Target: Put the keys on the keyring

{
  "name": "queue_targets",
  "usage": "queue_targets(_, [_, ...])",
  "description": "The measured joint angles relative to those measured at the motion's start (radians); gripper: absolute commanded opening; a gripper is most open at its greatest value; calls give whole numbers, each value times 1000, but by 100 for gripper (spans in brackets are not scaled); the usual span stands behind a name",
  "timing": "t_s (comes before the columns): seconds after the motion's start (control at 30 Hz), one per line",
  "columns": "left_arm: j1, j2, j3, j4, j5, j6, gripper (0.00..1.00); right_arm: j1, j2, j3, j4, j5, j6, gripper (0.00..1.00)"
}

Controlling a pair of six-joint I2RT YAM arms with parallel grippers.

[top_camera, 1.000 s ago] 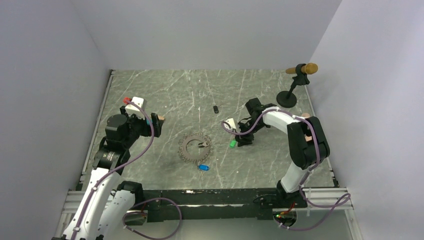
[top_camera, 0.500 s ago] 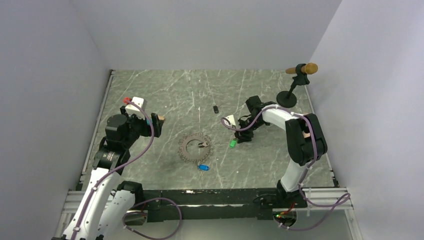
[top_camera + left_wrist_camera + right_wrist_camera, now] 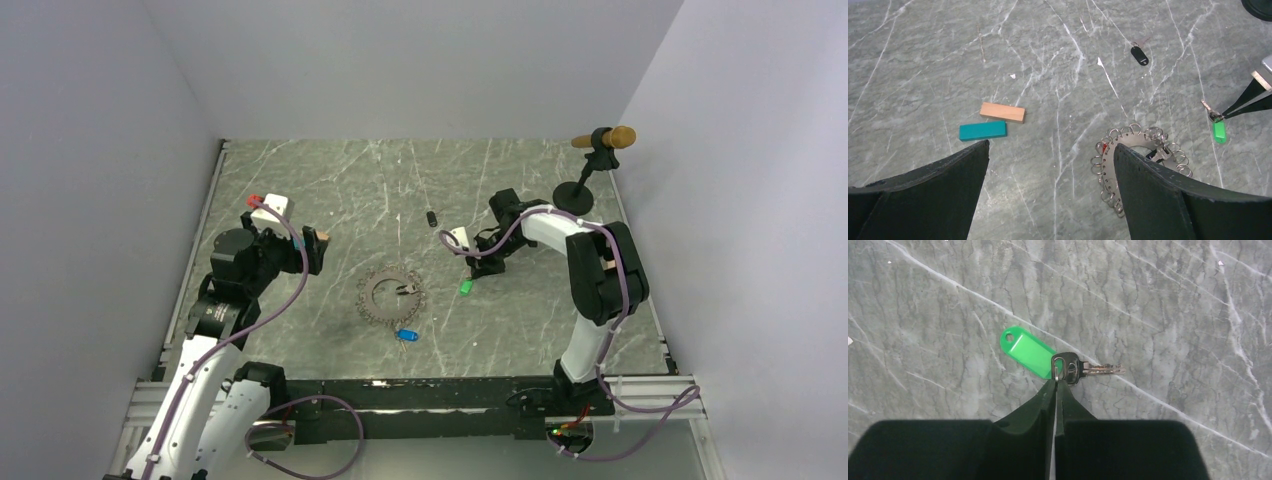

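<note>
My right gripper point(image 3: 1056, 382) is pinched together on the small metal loop of the green key point(image 3: 1028, 351); its tag and blade lie flat on the table point(image 3: 1173, 300). That key sits to the right of the keyring point(image 3: 372, 300), apart from it. The blue key point(image 3: 405, 335) lies just beside the ring's near edge. My left gripper point(image 3: 1050, 147) hangs over the table with its jaws wide apart, holding nothing. A teal block point(image 3: 983, 131) and tan block point(image 3: 1002, 112) lie left of the ring; a black key point(image 3: 1139, 54) lies farther back.
</note>
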State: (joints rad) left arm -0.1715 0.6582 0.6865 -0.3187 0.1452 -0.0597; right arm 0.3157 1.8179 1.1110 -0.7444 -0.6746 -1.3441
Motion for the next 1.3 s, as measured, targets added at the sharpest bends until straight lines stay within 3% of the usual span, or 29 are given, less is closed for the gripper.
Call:
queue_targets(0.03, [0,0,0,0,1,0,99,0,2,4,-2,0,0,0])
queue_targets(0.2, [0,-2,-1,9,43,0,99,0,5,9,-6,-1,2,0])
queue_targets(0.33, [2,-29,-21,51,158,0,99,0,5,8,-6,-3,2,0])
queue_targets(0.37, [2,-37,-28,63,193,0,94,0,5,8,-7,-6,1,0])
queue_targets(0.53, [-24,-74,-149,311,523,-37,90,0,-46,10,-76,-68,-48,0])
queue_targets(0.7, [-193,-32,-253,553,716,-48,85,11,-240,75,-251,-221,-190,0])
queue_targets(0.9, [-437,147,-106,562,726,135,54,35,-365,112,-525,-402,-504,0])
queue_targets(1.03, [-519,283,-33,570,686,211,51,58,-365,111,-652,-477,-622,0])
queue_targets(1.2, [-581,367,-66,628,638,232,42,93,-365,111,-706,-524,-678,0])
queue_targets(1.3, [-608,398,-66,654,616,235,41,106,-360,111,-721,-534,-692,0])
